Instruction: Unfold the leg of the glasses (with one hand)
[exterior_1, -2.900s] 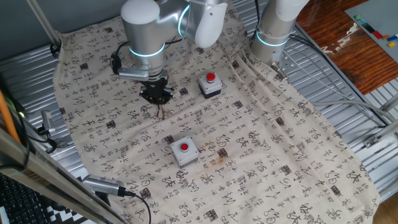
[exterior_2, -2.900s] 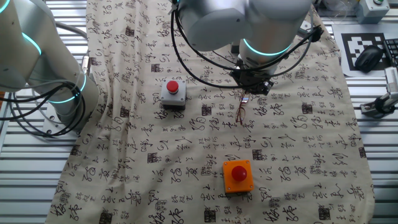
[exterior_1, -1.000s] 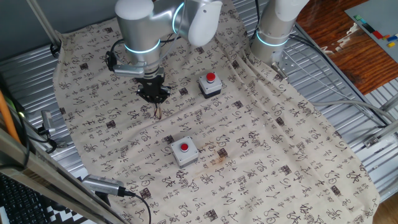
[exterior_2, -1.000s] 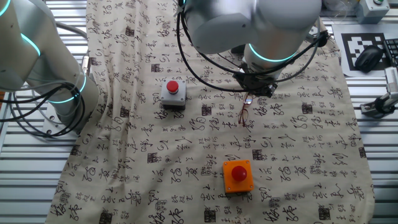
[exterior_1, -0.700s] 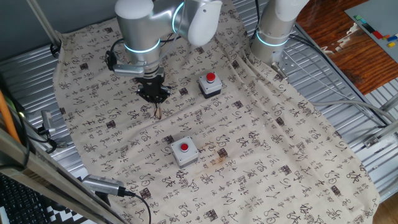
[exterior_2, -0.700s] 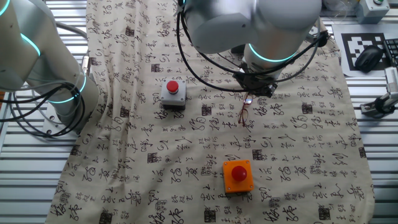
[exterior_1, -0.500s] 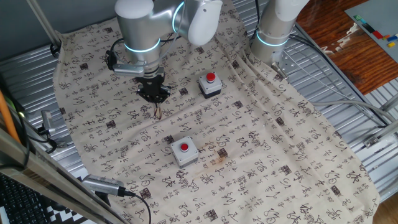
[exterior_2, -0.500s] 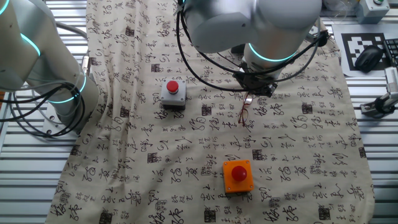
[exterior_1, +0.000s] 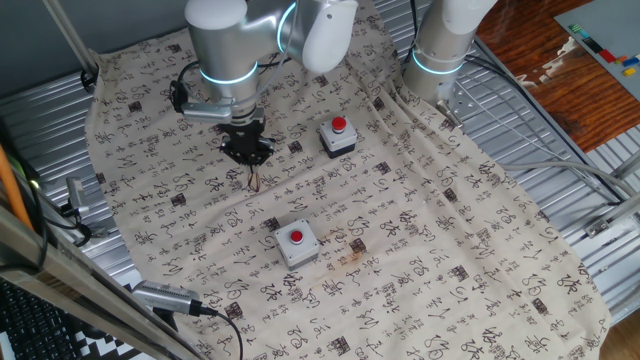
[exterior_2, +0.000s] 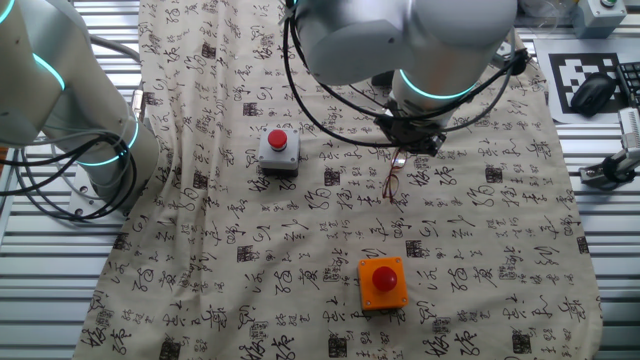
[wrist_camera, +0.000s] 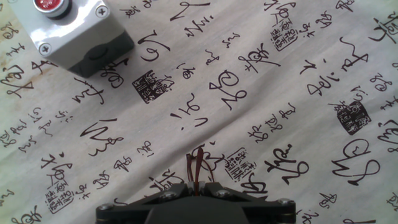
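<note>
Glasses pinched between gripper jaws (low down).

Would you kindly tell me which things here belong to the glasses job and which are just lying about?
For the job: the glasses, the gripper shut on them.

Lying about: grey button box, orange button box, second grey button box, printed cloth.

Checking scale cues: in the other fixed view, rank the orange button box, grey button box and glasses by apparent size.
1. Orange box with red button, though nearer the camera.
2. Grey box with red button, only slightly smaller.
3. Thin reddish-brown wire-framed glasses, smallest.
</note>
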